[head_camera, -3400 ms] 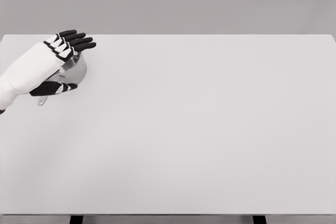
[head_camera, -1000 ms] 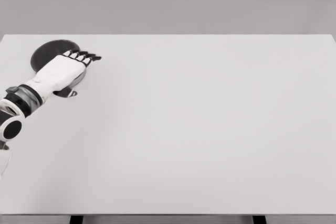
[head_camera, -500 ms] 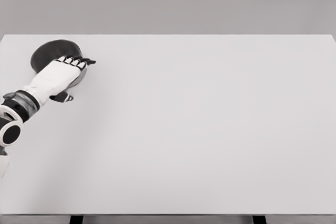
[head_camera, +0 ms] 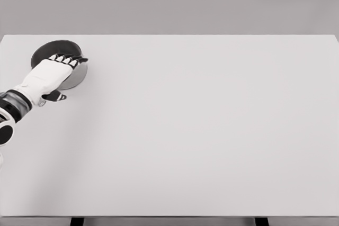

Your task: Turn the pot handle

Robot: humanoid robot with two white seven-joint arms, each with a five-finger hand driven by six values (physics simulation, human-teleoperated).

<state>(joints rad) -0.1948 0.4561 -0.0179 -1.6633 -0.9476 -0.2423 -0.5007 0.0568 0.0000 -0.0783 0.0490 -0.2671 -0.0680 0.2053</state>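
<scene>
Left white robot hand (head_camera: 48,75) lying over round dark metal pot (head_camera: 53,51), fingers (head_camera: 69,60) curled at rim, grasp indeterminate; pale grey table (head_camera: 201,130) beneath

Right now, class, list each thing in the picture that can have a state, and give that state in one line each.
pot: upright at the table's far left, dark inside showing, partly covered by the hand.
left hand: lying over the pot's near rim, fingers curled on it.
table: white, level, bearing the pot.
right hand: out of view.
</scene>
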